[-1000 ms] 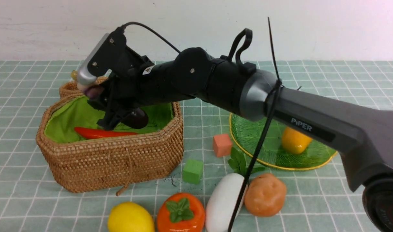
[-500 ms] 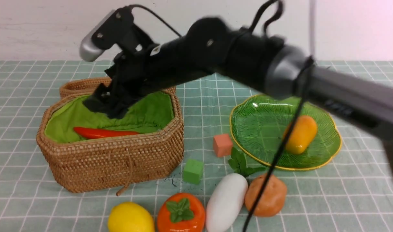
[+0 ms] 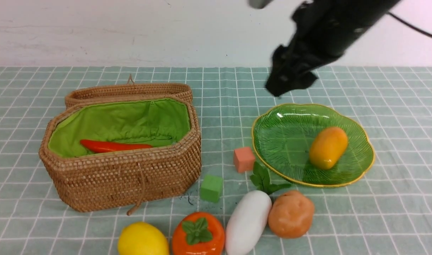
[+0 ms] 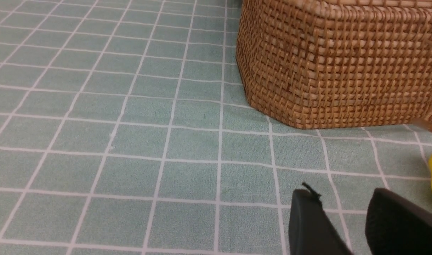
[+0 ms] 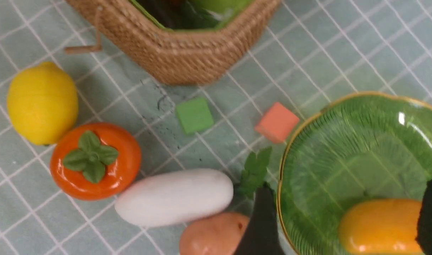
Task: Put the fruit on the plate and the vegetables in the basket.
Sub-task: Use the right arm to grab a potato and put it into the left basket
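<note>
carrot flat in basket, tip leftward

The tablecloth is pale sea-green with a white grid, and the wall behind it is off-white. The basket is brown woven wicker with a bright green lining and a red-orange carrot inside, while the plate is translucent green, leaf-veined, with a gold-yellow rim, carrying a yellow-orange mango. Between them lie a salmon-orange cube and a green cube; along the table's front edge are a yellow lemon, a glossy orange fruit with a green leaf cap, a white radish with dark green leaves and a brown potato.
</note>
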Robot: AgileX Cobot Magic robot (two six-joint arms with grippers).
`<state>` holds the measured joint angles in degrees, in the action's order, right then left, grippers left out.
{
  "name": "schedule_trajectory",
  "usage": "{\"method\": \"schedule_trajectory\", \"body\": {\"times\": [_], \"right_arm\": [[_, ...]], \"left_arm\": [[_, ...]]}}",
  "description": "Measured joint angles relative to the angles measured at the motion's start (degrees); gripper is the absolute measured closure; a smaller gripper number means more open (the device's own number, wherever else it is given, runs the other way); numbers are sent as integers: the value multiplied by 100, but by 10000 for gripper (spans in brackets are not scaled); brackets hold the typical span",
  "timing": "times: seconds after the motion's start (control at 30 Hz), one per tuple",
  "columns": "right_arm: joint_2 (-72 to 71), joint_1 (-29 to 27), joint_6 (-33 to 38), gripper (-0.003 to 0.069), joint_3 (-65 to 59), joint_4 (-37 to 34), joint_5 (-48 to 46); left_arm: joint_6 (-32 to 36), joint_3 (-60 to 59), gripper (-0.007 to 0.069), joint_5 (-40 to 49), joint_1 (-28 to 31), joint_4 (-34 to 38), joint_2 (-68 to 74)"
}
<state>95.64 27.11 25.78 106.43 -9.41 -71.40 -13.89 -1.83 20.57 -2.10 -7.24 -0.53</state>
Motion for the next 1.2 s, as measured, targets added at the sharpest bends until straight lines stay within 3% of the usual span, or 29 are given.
{"method": "schedule_trajectory", "body": {"times": [0.13, 0.2, 0.3, 0.5, 0.53, 0.83, 0.97, 1.2], "right_arm": [[-622, -28, -317, 118, -945, -67, -13], [-1045, -28, -991, 118, -1859, -212, 111], [-1200, -28, -1468, 118, -2435, -216, 368], [-1140, -28, -2531, 118, -4017, -326, 1763], [-1030, -28, -3066, 118, -4277, -365, 2298], [-326, -28, -4758, 118, -4504, -122, 2950], [60, -28, -5111, 108, -4504, 24, 3030], [522, -2, -5387, 74, -4438, -407, 3640]], "left_arm": [[0, 0, 386, 0, 0, 0, 0], [0, 0, 386, 0, 0, 0, 0], [0, 0, 386, 0, 0, 0, 0], [0, 0, 386, 0, 0, 0, 0], [0, 0, 386, 0, 0, 0, 0], [0, 0, 386, 0, 0, 0, 0], [0, 0, 386, 0, 0, 0, 0], [0, 0, 386, 0, 0, 0, 0]]}}
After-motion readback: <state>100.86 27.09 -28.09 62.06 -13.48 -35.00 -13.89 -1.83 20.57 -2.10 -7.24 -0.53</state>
